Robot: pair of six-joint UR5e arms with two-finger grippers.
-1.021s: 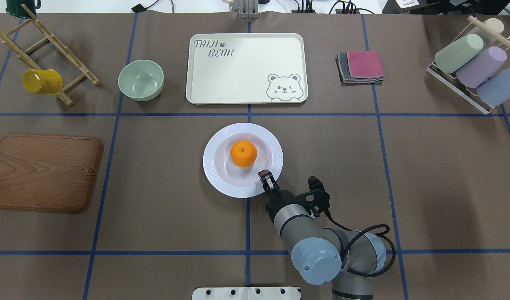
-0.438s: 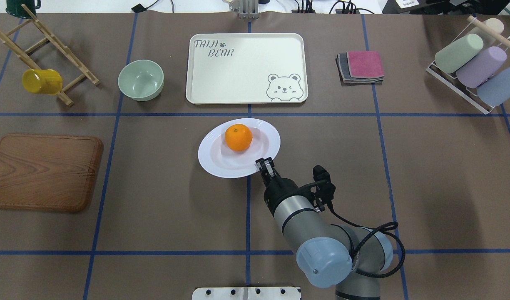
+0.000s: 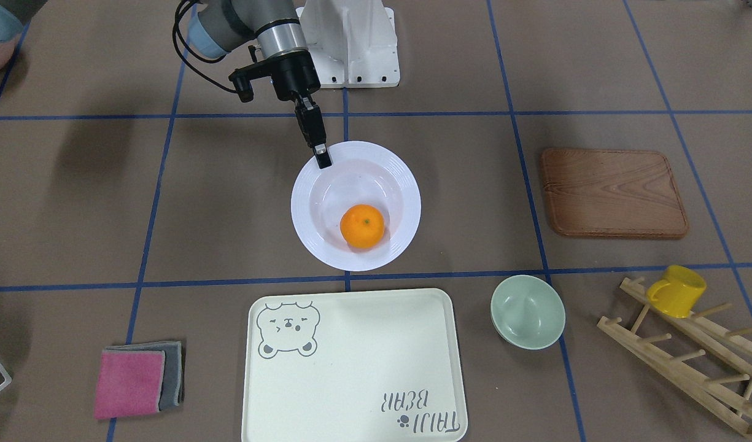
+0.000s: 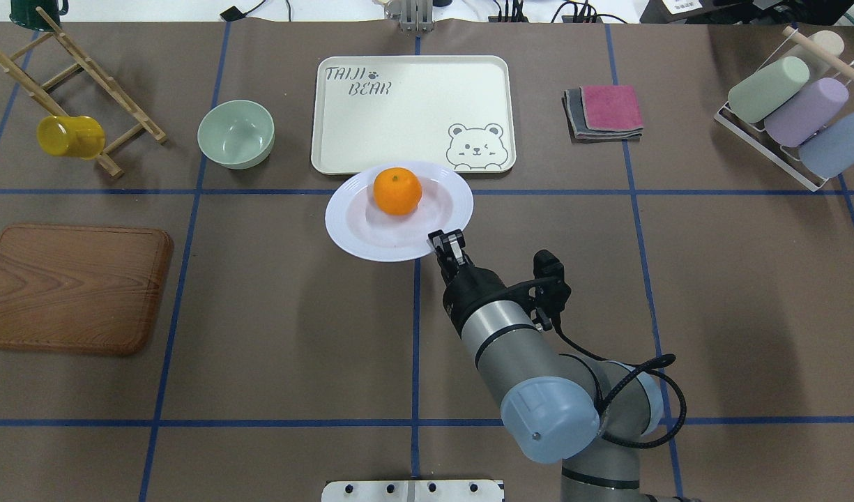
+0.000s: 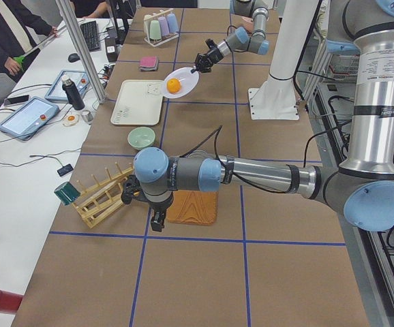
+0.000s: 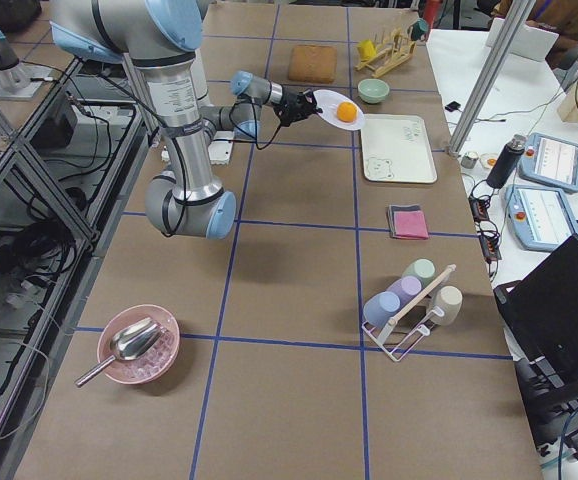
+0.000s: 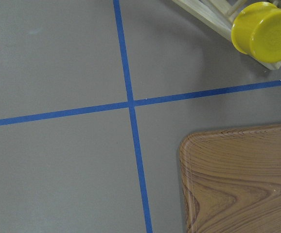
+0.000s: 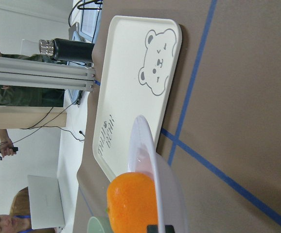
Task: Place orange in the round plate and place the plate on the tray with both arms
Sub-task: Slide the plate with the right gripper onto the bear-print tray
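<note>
Right claw (image 4: 446, 242) pinched on round plate (image 4: 371, 237) rim, lower finger hidden. Plate lifted, seemingly tilted, close to tray (image 4: 413, 104); orange (image 4: 397, 190) inside. Left claw (image 5: 157, 222) by wooden board (image 5: 192, 208) — opening unreadable.

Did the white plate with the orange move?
Yes. The white round plate, held by the right gripper, went up the overhead view toward the cream bear tray, crossing the blue tape line.
</note>
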